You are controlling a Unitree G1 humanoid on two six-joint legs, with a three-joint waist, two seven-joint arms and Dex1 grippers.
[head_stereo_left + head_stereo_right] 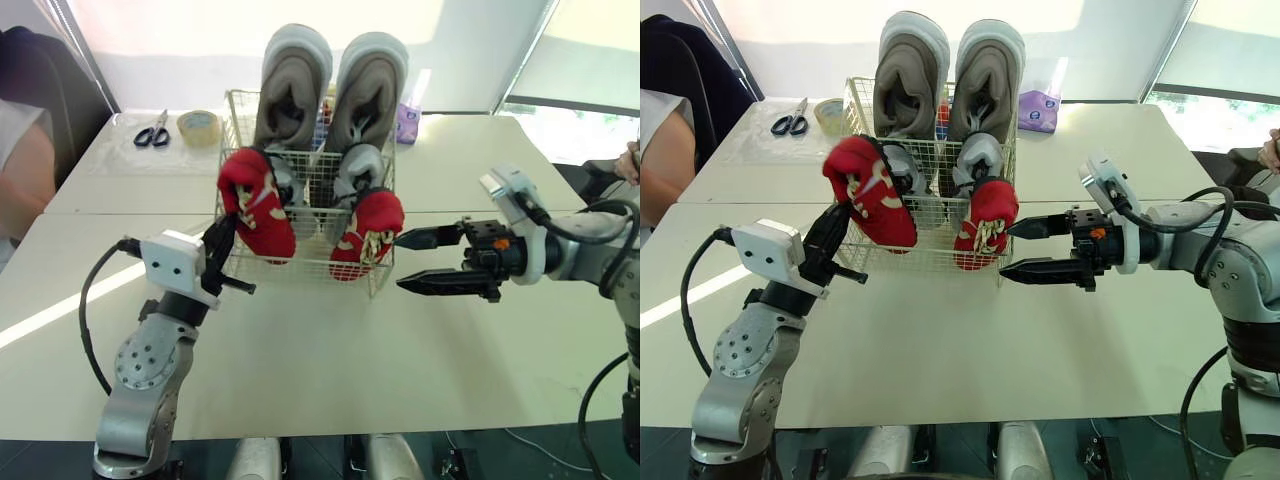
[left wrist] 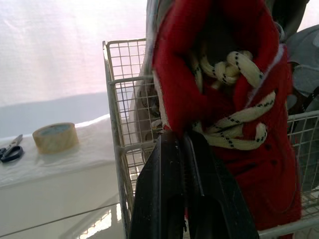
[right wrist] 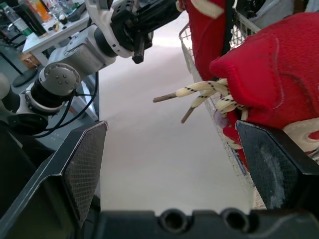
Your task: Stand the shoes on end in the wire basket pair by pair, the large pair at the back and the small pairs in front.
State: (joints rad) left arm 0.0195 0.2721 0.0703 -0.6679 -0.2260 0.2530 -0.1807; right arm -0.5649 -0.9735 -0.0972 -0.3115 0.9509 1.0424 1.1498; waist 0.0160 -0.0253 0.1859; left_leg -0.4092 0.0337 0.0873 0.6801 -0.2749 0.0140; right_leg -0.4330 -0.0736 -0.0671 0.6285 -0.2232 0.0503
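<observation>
Wire basket (image 1: 310, 262): grey pairs in, red pair at its front wall
Large grey pair (image 1: 292, 85) on end at back, small grey pair (image 1: 360, 165) ahead of it. Left gripper (image 1: 226, 228) clamped on left red shoe (image 1: 258, 205), tilted over the front-left corner. Right red shoe (image 1: 366, 232) at front-right corner, laces dangling; right gripper (image 1: 400, 262) spread wide just beside it. Table (image 1: 330, 360) bare in front; scissors (image 1: 152, 132) and tape roll (image 1: 199, 127) behind-left

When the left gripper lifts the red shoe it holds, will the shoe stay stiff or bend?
The red shoe will probably flex: the left gripper pinches only its soft cloth edge. It seems light, since that small pinch carries it over the basket's front-left corner. Its loose laces may snag the wire.
</observation>
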